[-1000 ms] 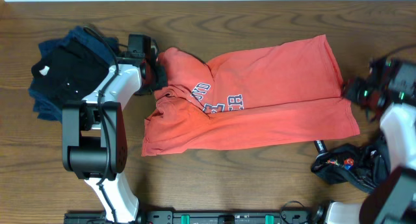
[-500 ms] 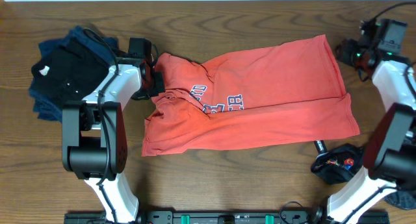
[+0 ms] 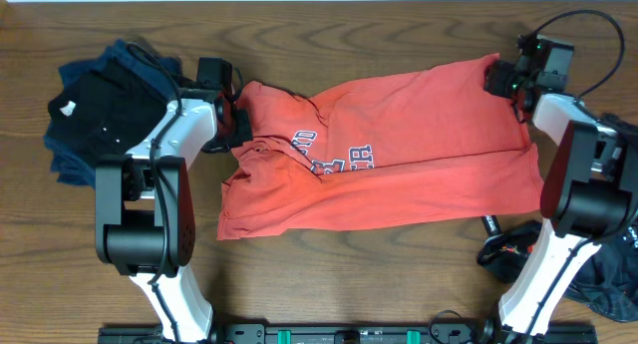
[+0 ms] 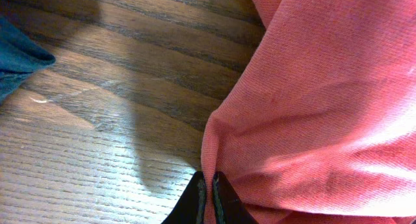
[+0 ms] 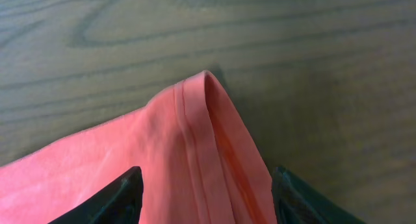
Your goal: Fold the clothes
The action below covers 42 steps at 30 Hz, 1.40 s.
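The coral-red T-shirt (image 3: 399,145) with navy-and-white lettering lies spread across the table, its chest print facing up. My left gripper (image 3: 235,123) is at the shirt's left end, shut on a fold of its fabric (image 4: 312,107); the closed fingertips (image 4: 208,197) pinch the cloth edge. My right gripper (image 3: 501,78) is at the shirt's far right corner. Its fingers are open (image 5: 207,197) and straddle the hemmed corner (image 5: 201,139) without closing on it.
A pile of black and navy shirts (image 3: 105,105) lies at the far left; a bit of blue cloth (image 4: 16,62) shows in the left wrist view. A black jersey with red lines (image 3: 533,252) lies bunched at the front right.
My right arm has swung from the shirt's right edge up to its far right corner. The left gripper has stayed at the shirt's left end, holding the fabric.
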Each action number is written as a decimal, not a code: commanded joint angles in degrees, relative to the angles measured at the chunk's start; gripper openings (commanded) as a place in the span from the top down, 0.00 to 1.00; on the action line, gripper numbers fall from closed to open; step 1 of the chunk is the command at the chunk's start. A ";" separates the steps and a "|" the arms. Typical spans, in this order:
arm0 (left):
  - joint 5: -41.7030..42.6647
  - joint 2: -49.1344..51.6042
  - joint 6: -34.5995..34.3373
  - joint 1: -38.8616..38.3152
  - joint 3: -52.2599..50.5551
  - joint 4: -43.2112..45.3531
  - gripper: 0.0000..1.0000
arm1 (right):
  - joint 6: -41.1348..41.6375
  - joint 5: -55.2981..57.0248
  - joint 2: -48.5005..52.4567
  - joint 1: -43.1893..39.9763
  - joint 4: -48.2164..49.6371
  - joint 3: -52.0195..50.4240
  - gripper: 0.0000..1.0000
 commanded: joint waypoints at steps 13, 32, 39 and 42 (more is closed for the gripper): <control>-1.29 -0.09 -0.13 0.15 -0.50 0.72 0.94 | -0.96 4.46 6.97 3.39 10.69 0.92 0.41; -1.29 -0.09 0.35 0.15 -0.50 2.62 0.94 | 1.11 26.32 1.33 -0.61 -6.93 5.31 0.99; -1.29 -0.13 1.42 0.15 -0.50 3.45 0.94 | 1.01 26.27 0.26 -1.29 -10.54 5.31 0.99; -1.29 -0.70 1.44 0.15 -0.50 0.35 0.94 | 1.01 26.53 0.26 -1.38 -11.43 5.31 0.99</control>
